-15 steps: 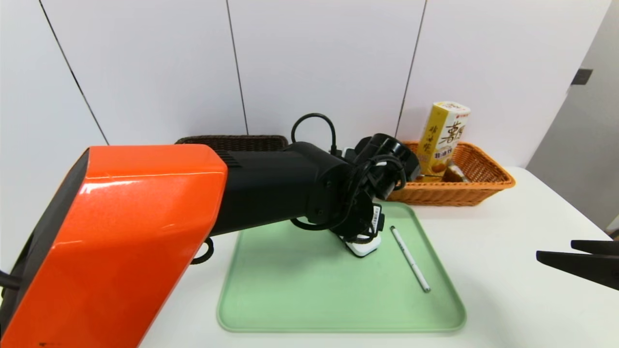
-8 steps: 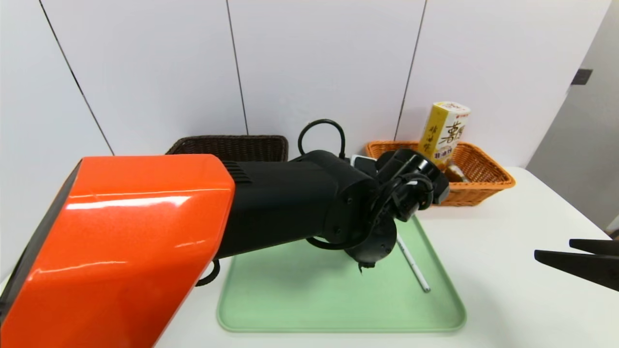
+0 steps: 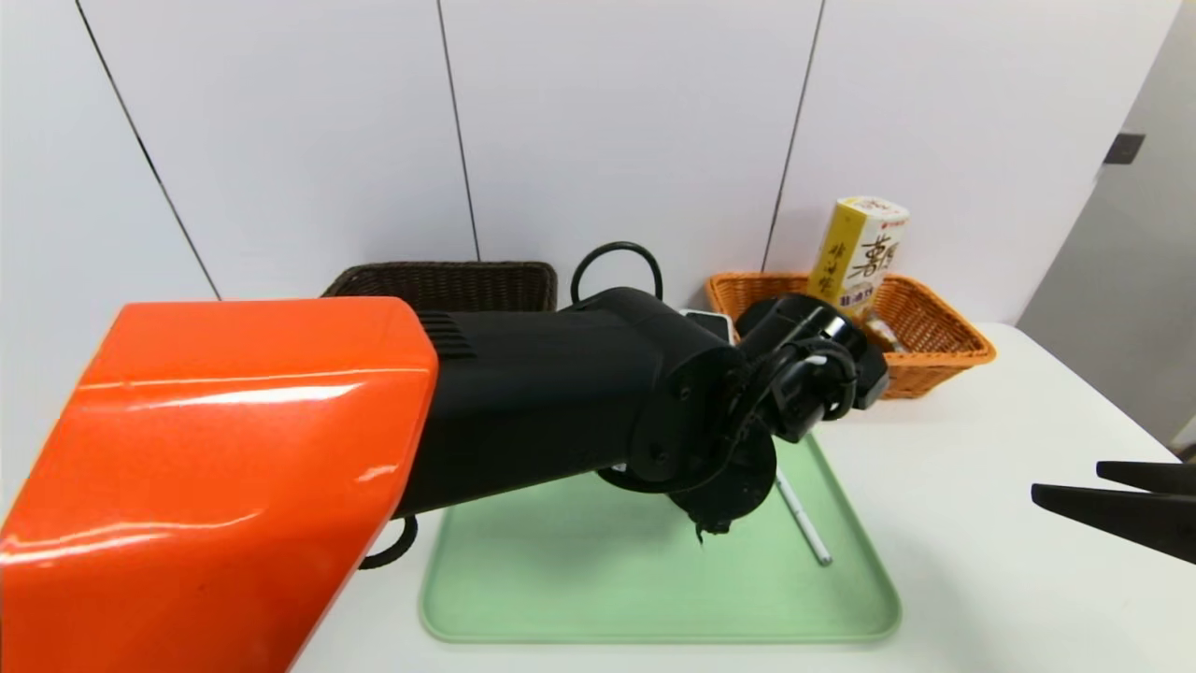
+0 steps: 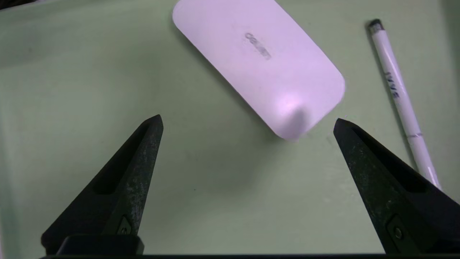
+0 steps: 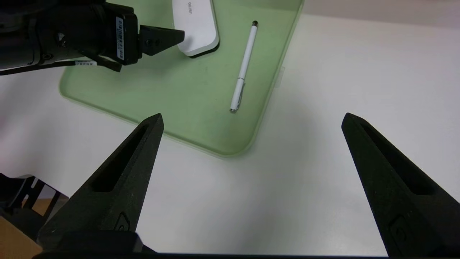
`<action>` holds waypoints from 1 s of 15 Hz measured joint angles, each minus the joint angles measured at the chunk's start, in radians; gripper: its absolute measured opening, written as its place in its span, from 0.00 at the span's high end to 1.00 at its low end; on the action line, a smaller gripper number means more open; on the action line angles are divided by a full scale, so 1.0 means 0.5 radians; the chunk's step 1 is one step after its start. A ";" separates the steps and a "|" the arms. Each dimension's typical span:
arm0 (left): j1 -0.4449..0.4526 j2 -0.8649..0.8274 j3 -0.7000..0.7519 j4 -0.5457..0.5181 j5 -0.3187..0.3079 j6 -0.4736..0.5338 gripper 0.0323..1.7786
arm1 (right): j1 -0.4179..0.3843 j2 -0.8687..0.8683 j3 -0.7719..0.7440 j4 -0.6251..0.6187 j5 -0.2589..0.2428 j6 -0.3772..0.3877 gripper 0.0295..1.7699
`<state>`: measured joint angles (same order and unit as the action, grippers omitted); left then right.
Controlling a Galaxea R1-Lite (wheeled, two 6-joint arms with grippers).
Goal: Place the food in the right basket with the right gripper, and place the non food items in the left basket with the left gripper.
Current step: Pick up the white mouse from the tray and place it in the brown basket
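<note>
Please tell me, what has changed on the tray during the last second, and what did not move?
The left claw, open, swung toward the orange basket side and now hides the white device in the head view. Nothing was gripped. The pen, green tray and right claw stayed.

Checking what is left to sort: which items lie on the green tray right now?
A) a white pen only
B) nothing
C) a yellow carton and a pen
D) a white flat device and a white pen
D: the left wrist view shows the white flat device and the white pen lying side by side, apart, on the green tray.

Bare tray (image 4: pixel 90 72) lies open beside the white device (image 4: pixel 258 64); the pen (image 4: pixel 399 97) crowds its other side.
</note>
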<state>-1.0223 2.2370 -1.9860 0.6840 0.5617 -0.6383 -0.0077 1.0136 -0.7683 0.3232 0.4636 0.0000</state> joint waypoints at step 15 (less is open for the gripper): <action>0.011 0.089 -0.001 -0.276 -0.340 0.029 0.05 | 0.026 -0.009 0.046 0.001 0.002 -0.006 0.03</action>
<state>-1.0170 2.2817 -1.9864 0.5460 0.3915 -0.6238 0.0053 1.0091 -0.7451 0.3236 0.4647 -0.0028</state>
